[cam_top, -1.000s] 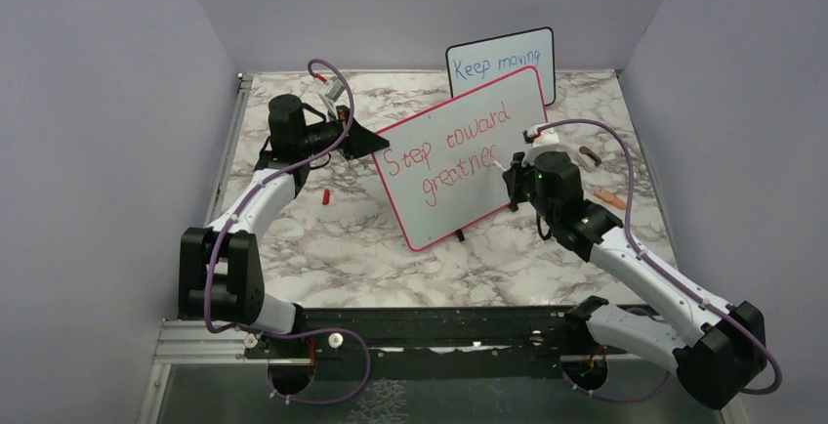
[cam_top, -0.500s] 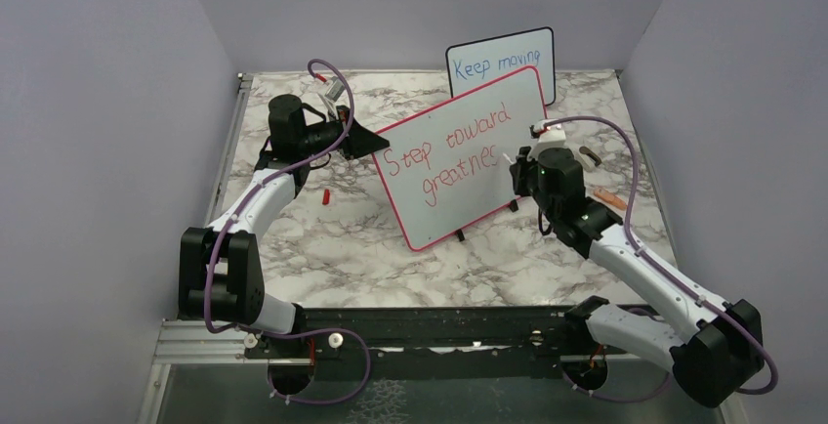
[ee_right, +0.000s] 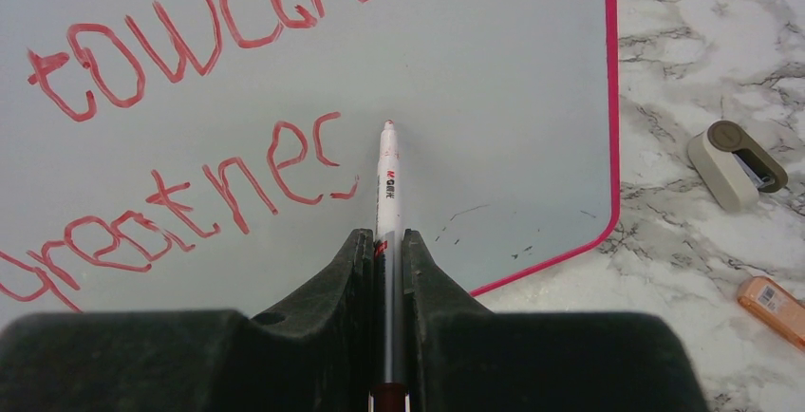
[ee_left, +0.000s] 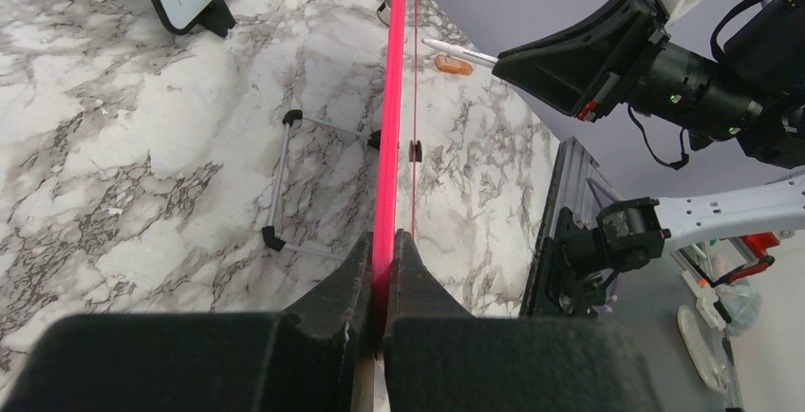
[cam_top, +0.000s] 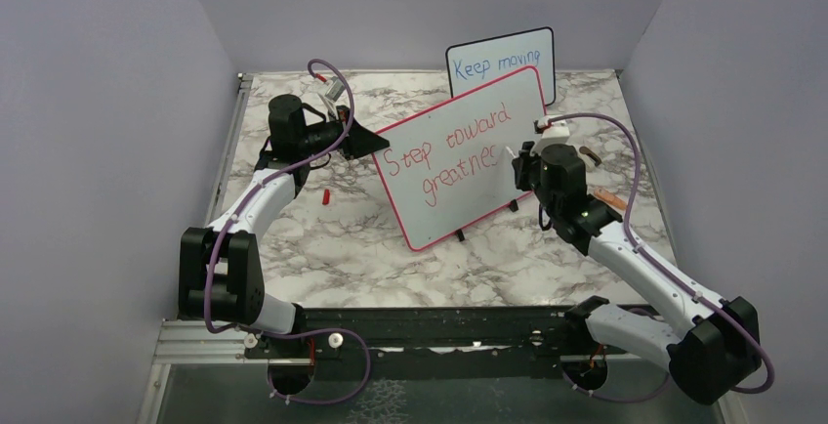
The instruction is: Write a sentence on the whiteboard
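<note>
The whiteboard (cam_top: 459, 165) with the red-pink frame stands tilted mid-table. Its red sentence (cam_top: 451, 158) reads "Step toward" over "greatnes", with one partial "s" at the end. My left gripper (cam_top: 369, 141) is shut on the board's left edge, seen edge-on in the left wrist view (ee_left: 390, 146). My right gripper (cam_top: 519, 162) is shut on a white red-tipped marker (ee_right: 386, 184). The marker tip (ee_right: 387, 125) is by the board face (ee_right: 494, 80), just right of the last red stroke (ee_right: 327, 151). Whether the tip touches the board cannot be told.
A smaller black-framed board (cam_top: 501, 63) with blue "Keep moving" stands behind. A beige-brown eraser (ee_right: 738, 161) and an orange piece (ee_right: 778, 309) lie right of the whiteboard. A small red cap (cam_top: 325, 194) lies by the left arm. Purple walls enclose the table.
My right gripper with the marker has moved right and a little away along the second line. The stroke of an "s" was already there after "greatne". The left arm and board have not moved.
</note>
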Robot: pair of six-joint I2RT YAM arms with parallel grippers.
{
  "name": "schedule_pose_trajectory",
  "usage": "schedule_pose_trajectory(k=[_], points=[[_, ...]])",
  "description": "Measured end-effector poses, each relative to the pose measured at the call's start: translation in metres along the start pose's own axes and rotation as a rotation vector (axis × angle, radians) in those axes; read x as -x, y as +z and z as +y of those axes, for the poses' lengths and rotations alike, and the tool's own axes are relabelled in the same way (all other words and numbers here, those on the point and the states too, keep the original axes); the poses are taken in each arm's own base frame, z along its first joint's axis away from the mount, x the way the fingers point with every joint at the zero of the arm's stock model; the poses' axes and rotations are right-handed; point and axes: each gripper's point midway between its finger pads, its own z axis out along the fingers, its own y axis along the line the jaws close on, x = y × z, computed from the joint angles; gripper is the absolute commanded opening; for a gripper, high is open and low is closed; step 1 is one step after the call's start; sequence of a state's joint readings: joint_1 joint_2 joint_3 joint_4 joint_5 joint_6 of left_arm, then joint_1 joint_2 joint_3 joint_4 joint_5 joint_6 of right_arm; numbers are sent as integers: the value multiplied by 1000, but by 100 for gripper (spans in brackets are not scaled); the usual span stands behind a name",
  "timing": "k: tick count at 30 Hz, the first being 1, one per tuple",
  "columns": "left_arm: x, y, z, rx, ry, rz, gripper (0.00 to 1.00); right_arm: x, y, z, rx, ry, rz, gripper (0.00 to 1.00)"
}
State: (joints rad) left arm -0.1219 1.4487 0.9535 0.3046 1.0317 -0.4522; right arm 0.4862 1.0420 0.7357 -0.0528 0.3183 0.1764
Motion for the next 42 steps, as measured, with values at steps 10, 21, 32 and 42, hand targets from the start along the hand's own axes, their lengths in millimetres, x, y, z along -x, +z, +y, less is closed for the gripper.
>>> schedule_pose_trajectory(k=[10,21,32,42], points=[[0,0,0,0,1,0,0,-3,6,-3,-4,0,11,0],[0,0,0,0,0,0,0,9,11,4,30,2,-18,0],[0,0,0,0,0,0,0,9,9,14,86,1,-6,0],[0,0,0,0,0,0,0,-2,5,14,94,-10,42,0]])
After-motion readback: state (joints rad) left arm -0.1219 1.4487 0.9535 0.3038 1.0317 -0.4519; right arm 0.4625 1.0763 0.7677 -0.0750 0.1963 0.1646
